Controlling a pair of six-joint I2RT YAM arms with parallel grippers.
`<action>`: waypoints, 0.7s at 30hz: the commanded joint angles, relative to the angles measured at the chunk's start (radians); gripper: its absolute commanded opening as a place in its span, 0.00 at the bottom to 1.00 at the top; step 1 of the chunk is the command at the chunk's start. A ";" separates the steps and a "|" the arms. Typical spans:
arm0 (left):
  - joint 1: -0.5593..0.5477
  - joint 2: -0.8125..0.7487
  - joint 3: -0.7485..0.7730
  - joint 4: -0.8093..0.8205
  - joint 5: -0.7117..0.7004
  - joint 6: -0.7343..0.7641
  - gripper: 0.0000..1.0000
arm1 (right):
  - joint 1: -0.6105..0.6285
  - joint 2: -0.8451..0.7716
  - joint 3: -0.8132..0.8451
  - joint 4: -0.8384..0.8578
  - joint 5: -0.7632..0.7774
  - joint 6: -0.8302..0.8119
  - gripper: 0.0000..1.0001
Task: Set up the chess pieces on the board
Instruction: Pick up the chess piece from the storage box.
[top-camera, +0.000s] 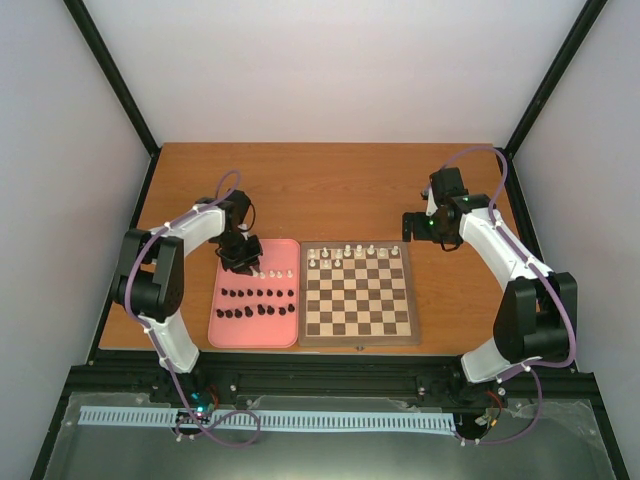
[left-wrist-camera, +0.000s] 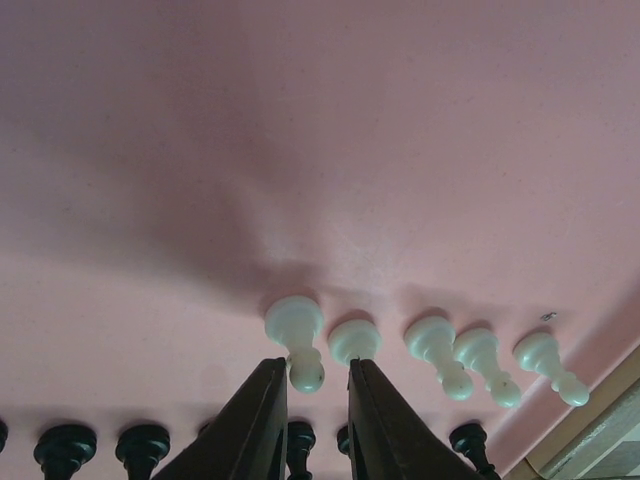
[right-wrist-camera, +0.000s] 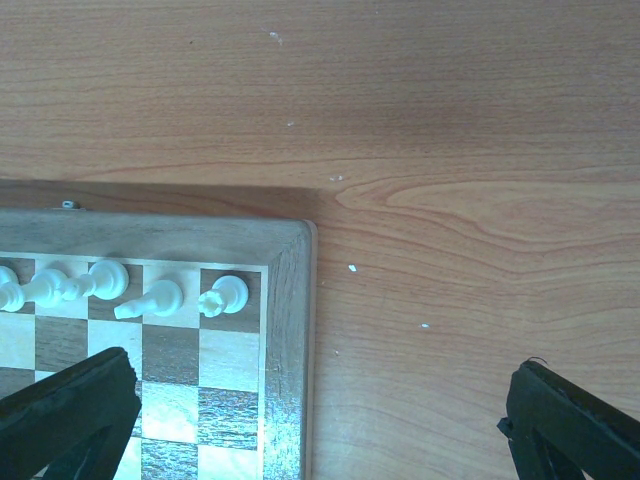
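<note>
Left gripper (left-wrist-camera: 317, 372) jaws nearly closed astride a white pawn (left-wrist-camera: 295, 325), hold unclear; right gripper (right-wrist-camera: 320, 415) spread wide, empty. We judge the pawn light, rigid and slick: pinch its neck.

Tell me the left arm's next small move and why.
Probably close the left gripper fully. Its fingers flank the head of a white pawn on the pink tray, with a gap showing on one side, so it seems not yet gripped, and lifting now might leave it behind.

Left pincer (left-wrist-camera: 316, 366) crowded by white pieces (left-wrist-camera: 433, 340), black pieces (left-wrist-camera: 65, 446) on the near side, open tray (left-wrist-camera: 300, 120) beyond
</note>
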 joint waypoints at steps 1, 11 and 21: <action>0.004 0.014 0.018 -0.001 -0.001 0.002 0.21 | 0.006 0.015 -0.008 0.004 0.003 -0.011 1.00; 0.005 0.028 0.012 0.002 -0.020 0.013 0.22 | 0.006 0.012 -0.009 0.002 0.005 -0.014 1.00; 0.005 0.051 0.036 -0.001 -0.032 0.026 0.08 | 0.006 0.012 -0.012 0.005 0.005 -0.013 1.00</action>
